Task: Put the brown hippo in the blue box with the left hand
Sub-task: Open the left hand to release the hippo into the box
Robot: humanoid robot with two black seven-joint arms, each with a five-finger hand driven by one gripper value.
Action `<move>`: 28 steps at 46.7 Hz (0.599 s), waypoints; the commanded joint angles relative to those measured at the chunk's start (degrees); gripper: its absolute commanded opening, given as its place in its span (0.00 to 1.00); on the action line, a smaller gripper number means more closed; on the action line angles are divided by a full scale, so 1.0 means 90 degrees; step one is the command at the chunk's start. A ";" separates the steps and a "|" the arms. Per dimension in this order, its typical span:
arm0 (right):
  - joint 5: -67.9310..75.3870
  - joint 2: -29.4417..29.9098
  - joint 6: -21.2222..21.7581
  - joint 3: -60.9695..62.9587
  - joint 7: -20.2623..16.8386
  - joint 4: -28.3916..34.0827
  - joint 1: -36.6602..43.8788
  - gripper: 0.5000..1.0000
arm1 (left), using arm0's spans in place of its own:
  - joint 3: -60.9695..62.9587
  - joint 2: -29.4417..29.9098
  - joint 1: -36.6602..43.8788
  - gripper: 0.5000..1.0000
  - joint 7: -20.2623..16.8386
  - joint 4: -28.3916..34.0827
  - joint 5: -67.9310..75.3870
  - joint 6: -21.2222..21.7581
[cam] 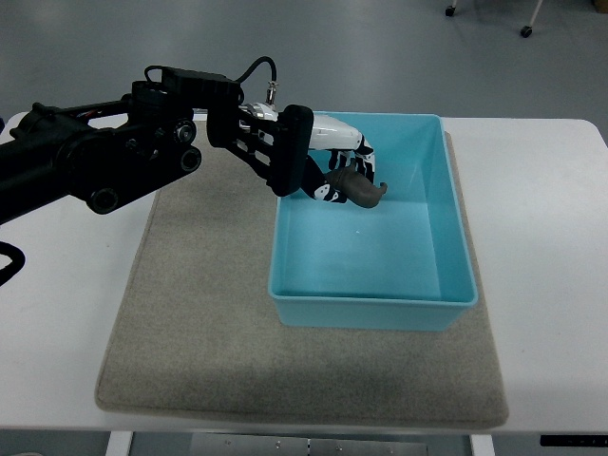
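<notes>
A: Where's the hippo (365,190) right now?

B: Held in the fingers (334,188) of the left hand (328,161), upper middle of the frame, over the upper left part of the blue box (454,217). The fingers are curled around it; most of its brown body pokes out to the right

A: Is it touching the box floor?

B: Can't tell from this steep view. It looks to be above the floor, inside the line of the walls

A: So how should the drop go?

B: I'd judge the hand should ease down a little and stay clear of the left wall, which the wrist already overhangs, then open the fingers evenly so the toy falls flat instead of snagging. Releasing low should keep it from bouncing

A: What does the toy look like?

B: Small, dark brown, rounded and smooth, with a matte look; only its upper left part is hidden by the fingers. The box sits on a grey mat (190,323) on the white bench (541,190)
</notes>
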 commanded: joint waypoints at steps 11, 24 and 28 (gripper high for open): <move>0.0000 0.0000 -0.0001 0.0000 0.0003 0.0000 0.0000 0.87 | -0.0006 -0.0111 0.0115 0.85 -0.0010 0.0076 -0.0135 0.0379; 0.0000 0.0000 -0.0001 0.0000 -0.0007 0.0000 0.0000 0.87 | -0.0026 -0.0043 0.0057 0.99 -0.0029 0.0028 -0.1130 0.0340; 0.0000 0.0000 -0.0001 0.0000 -0.0007 0.0000 0.0000 0.87 | -0.0075 0.0045 0.0057 0.99 -0.0029 0.0086 -0.2134 0.0320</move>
